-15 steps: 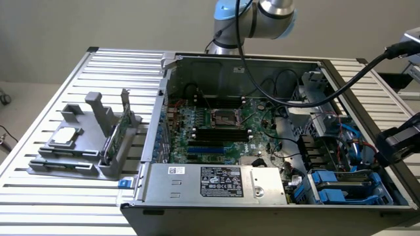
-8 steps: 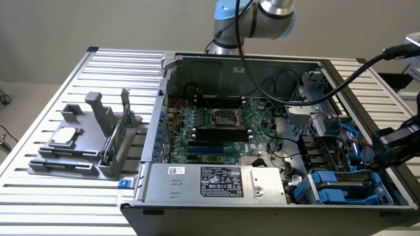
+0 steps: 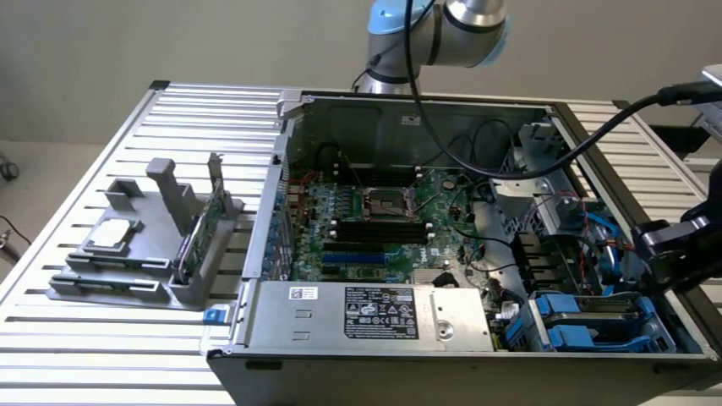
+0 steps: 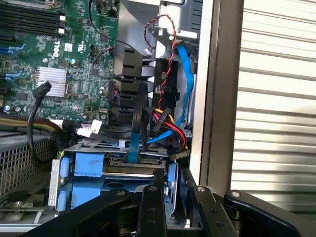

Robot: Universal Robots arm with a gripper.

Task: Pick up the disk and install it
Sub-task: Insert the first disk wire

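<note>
Exterior view — arm (image 3: 451, 25) arcs over case (image 3: 338, 372), wrist low at view's right | claw (image 4: 174, 190) near disk (image 4: 113, 165) — grip: cannot tell

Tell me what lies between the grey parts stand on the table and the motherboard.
In the exterior view, a strip of slatted table and then the computer case's upright side wall separate the grey stand from the motherboard.
</note>
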